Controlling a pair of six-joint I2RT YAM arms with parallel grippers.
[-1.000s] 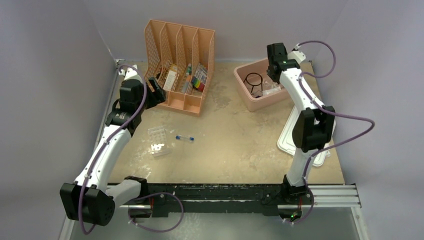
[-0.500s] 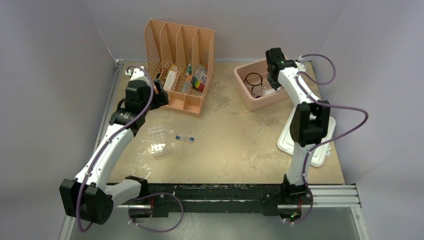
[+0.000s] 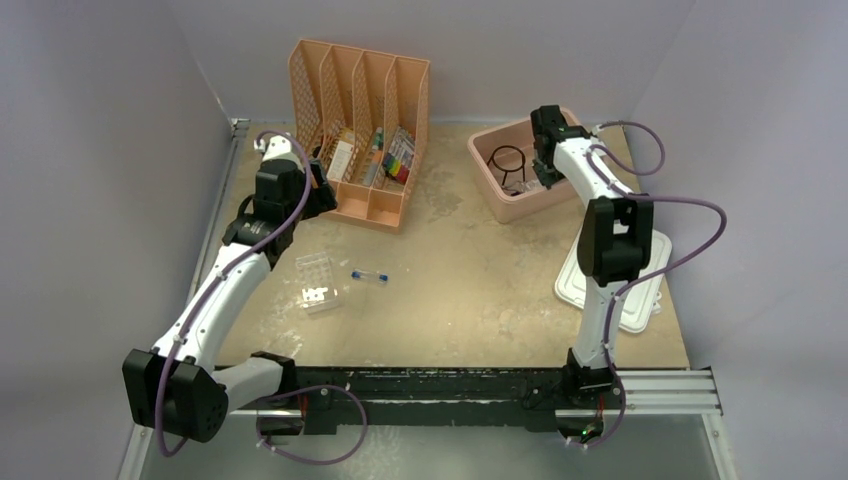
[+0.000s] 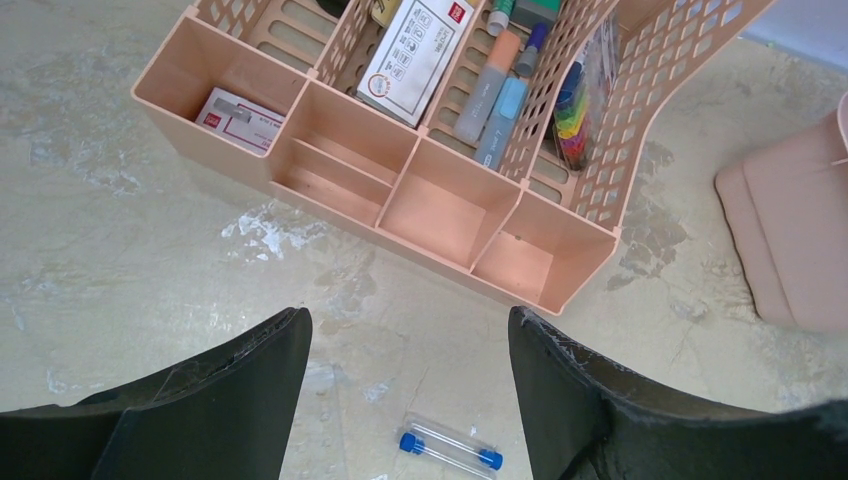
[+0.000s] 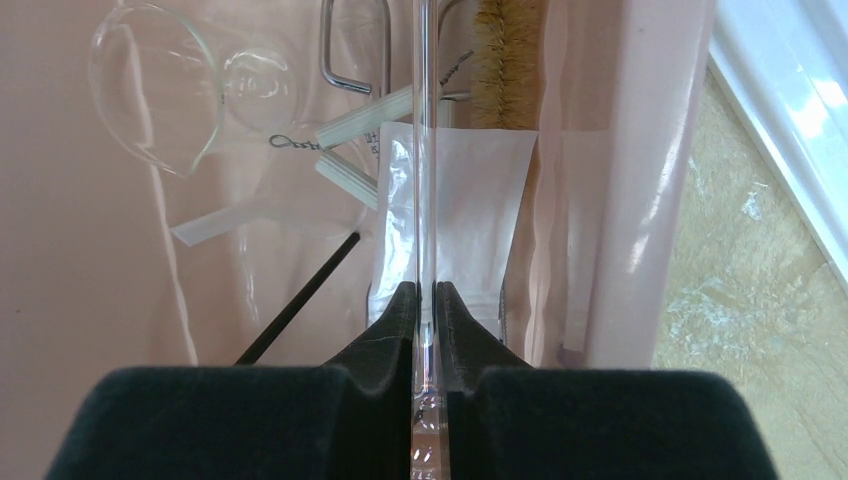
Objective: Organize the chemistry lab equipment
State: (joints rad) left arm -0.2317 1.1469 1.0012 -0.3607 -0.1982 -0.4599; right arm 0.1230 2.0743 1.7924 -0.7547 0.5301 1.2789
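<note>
Care counts here: right claw [image 5: 424, 292] pinches a thin glass rod [image 5: 424, 150] running ahead of it over the pink tub [image 5: 620, 160], so lower it level and release gently beside the brush [image 5: 503, 60]. Left claw [image 4: 410, 330] gapes wide, with a blue-capped tube [image 4: 450, 455] well below and off to the side. Since a second ago, right claw sits deeper in the tub.

Little is legible: the white box [image 4: 413, 45] in the peach organizer [image 4: 440, 215] says 'deli' in red, its smaller print too small to read.
</note>
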